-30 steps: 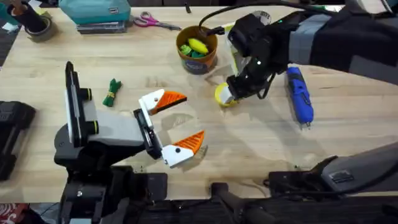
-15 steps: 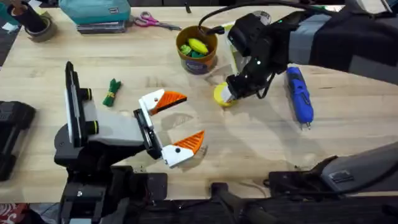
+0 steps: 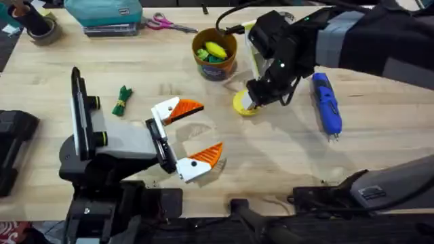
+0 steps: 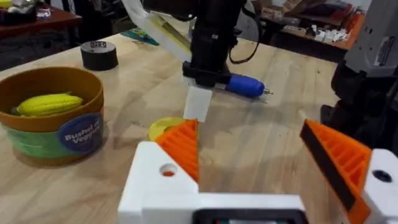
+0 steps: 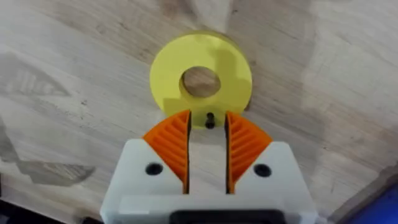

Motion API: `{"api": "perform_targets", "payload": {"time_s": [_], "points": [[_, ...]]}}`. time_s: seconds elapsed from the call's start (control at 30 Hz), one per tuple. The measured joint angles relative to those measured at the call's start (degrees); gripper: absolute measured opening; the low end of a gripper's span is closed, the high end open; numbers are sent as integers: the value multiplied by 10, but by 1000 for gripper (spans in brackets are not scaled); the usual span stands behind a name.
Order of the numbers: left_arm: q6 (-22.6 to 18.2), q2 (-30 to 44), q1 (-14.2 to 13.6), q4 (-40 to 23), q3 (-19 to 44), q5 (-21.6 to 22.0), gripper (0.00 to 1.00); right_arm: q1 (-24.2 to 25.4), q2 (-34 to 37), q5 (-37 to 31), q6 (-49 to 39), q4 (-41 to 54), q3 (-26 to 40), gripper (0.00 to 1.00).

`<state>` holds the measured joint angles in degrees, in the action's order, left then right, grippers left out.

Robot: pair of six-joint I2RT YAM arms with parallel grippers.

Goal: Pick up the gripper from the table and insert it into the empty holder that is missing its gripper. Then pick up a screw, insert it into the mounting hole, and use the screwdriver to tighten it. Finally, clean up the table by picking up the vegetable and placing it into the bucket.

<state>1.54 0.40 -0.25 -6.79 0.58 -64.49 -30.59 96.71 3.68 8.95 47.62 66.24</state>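
Overhead, the right gripper [image 3: 252, 102] points down over the yellow disc [image 3: 243, 104], nearer it than the left gripper [image 3: 190, 135], whose jaws stand wide. In the right wrist view, narrowly parted pads [image 5: 175, 148] straddle a small dark screw [image 5: 210, 120] on the disc's rim.

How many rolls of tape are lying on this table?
2 that I can see. One tape roll sits at the table's far left corner beside the teal box; a black tape roll lies beyond the bucket. The arms may hide more.
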Motion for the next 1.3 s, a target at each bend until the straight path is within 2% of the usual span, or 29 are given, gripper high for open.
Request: {"api": "perform_targets", "payload": {"time_s": [0.4,0.73,1.3], "points": [[0,0,0,0,0,0,986,-2,0,0,0,4,0,211],[0,0,0,0,0,0,986,-2,0,-13,-2,8,0,11],[0,0,0,0,0,0,986,-2,0,-13,-4,24,16,7]]}}
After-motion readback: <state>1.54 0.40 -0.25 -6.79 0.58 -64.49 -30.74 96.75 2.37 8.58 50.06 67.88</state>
